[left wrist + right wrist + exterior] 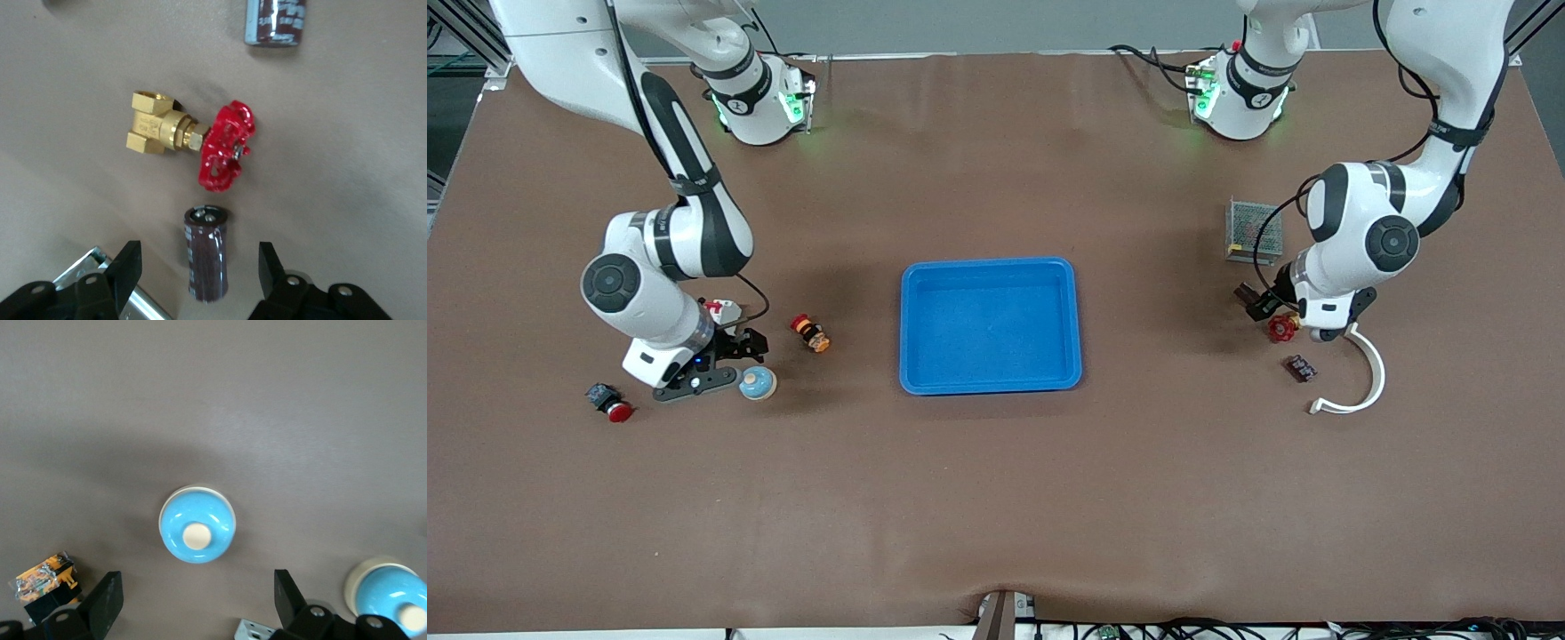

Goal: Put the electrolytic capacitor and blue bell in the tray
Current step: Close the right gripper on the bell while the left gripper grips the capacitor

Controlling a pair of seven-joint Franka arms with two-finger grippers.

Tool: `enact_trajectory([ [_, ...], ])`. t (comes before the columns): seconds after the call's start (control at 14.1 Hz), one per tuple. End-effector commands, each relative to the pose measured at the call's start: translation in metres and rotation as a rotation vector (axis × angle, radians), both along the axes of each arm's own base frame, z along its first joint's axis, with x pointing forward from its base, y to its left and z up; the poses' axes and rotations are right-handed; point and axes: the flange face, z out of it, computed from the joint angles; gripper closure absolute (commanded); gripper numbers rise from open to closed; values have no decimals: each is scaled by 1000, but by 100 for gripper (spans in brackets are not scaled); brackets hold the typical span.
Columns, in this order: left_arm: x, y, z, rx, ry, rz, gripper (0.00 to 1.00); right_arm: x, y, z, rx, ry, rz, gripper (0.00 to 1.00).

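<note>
The blue tray (914,293) lies empty at the table's middle. The blue bell (758,383), a blue dome with a cream button, stands toward the right arm's end. In the right wrist view the bell (197,523) sits just ahead of my right gripper (197,600) (740,345), which is open, low and empty; it also shows in the front view. A dark electrolytic capacitor (207,253) lies on the table between the open fingers of my left gripper (200,267), untouched. In the front view my left gripper (1256,302) hides it.
A brass valve with a red handwheel (223,147) lies just past the capacitor, and a second capacitor (1300,367) past that. A metal mesh box (1254,231) and a white curved piece (1365,378) are nearby. A red push button (611,404) and an orange-black part (811,334) flank the bell.
</note>
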Motion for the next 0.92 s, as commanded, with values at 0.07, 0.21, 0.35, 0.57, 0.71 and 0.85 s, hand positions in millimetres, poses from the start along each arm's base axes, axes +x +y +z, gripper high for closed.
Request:
enact_trajectory([
  [0.07,-1,1,-12,-7,5,18,29,-3,12,-31,0,16,28,0],
  [0.21,-2,1,-14,-8,9,20,38,0,11,-40,-1,3,31,0],
  [0.35,-2,1,-17,-7,14,30,49,3,9,-43,-1,-4,43,0],
  [0.57,-2,-3,-18,-6,18,32,64,13,8,-46,-3,-12,42,0],
  [0.71,-2,-4,-22,-7,24,31,68,17,7,-47,-3,-16,41,0],
  [0.85,0,-7,-21,-8,19,31,81,18,7,-53,-3,-19,44,0],
])
